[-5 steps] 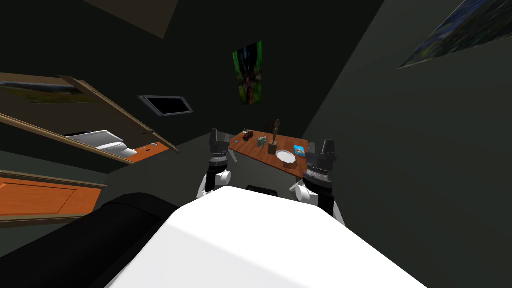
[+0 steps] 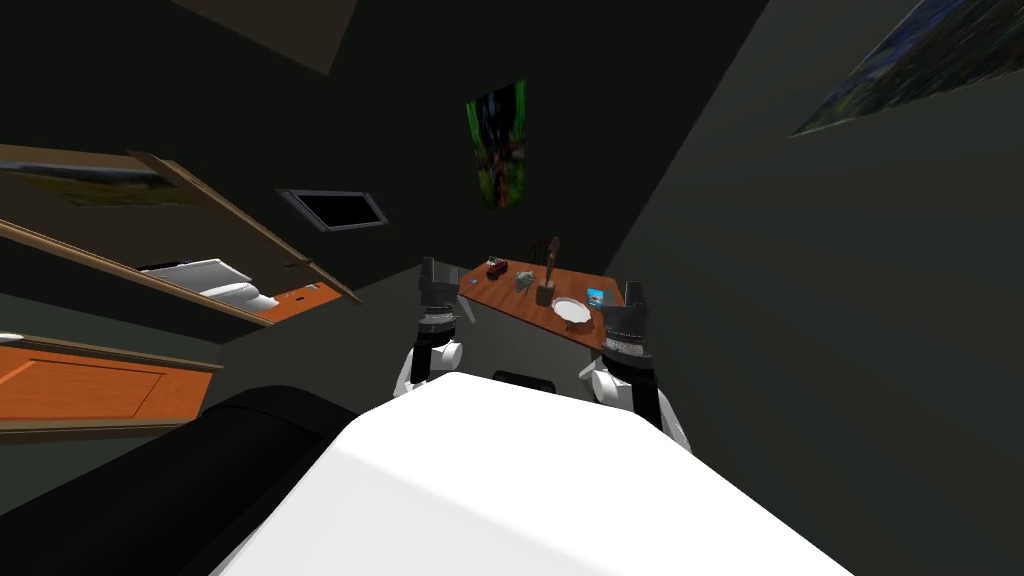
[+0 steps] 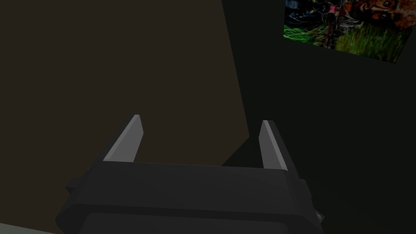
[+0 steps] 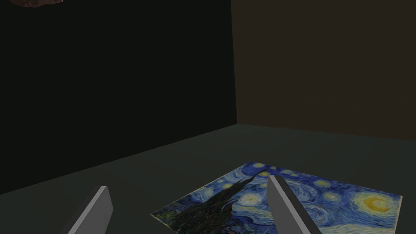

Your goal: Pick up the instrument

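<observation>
Right wrist view, fingers point(image 4: 95, 211) apart, empty

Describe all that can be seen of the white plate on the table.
The plate is white, round and shallow, with a raised rim that looks slightly wavy. Its material is unclear. It lies flat and looks empty, on the orange-brown table, near the edge closest to me. A tall brown thing on a dark base stands close behind it, and a small blue thing lies beside it. The open right gripper does not touch it.
</observation>
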Robot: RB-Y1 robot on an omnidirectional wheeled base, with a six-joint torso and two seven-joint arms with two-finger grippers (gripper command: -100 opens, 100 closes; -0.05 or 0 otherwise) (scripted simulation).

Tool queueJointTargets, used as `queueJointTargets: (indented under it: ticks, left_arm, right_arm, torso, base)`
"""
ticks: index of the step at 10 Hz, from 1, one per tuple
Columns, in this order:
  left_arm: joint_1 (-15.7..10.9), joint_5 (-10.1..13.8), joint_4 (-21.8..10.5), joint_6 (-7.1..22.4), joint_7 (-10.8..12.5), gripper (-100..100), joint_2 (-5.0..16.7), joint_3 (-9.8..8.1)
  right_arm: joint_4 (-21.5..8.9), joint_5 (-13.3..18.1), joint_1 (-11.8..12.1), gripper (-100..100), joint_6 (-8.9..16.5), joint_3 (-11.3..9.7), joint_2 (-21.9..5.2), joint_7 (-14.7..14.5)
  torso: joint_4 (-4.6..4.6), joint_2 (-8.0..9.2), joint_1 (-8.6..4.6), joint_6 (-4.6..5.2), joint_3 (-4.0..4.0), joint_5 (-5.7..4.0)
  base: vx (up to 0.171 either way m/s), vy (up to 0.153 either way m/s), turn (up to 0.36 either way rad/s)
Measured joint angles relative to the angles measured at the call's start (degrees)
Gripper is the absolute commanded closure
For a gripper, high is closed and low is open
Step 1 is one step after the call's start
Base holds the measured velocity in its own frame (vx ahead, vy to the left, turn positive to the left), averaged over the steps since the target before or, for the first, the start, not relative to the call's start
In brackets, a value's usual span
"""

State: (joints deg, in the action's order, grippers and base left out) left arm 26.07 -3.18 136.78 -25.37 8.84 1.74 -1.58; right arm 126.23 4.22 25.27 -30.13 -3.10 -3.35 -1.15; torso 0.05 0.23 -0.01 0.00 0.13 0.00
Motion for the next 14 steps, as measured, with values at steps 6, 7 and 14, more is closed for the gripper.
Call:
queueJointTargets:
  ticks: [6, 7, 14]
  left_arm:
    - [0.0, 0.0, 0.0, 0.0, 0.0, 0, 0.0, 0.0]
    - [0.0, 0.0, 0.0, 0.0, 0.0, 0, 0.0, 0.0]
    - [0.01, 0.0, 0.0, 0.0, 0.0, 0, 0.0, 0.0]
  right_arm:
    - [-8.81, 0.05, -2.77, -100, 3.08, -0.87, -6.59, -0.79]
    - [-10.78, 0.2, -3.57, -100, 4.03, -1.05, -7.73, -1.01]
    - [-19.8, 1.39, -4.92, -100, 9.0, -2.27, -13.2, -2.85]
  torso:
    - [-0.04, -0.18, 0.04, 0.0, -0.1, 0.01]
    - [-0.04, -0.18, 0.05, 0.0, -0.1, 0.01]
    - [-0.05, -0.26, 0.08, 0.01, -0.15, 0.02]
  base:
    - [-0.034, 0.012, 0.021]
    - [-0.013, 0.027, 0.03]
    - [0.0, 0.023, 0.019]
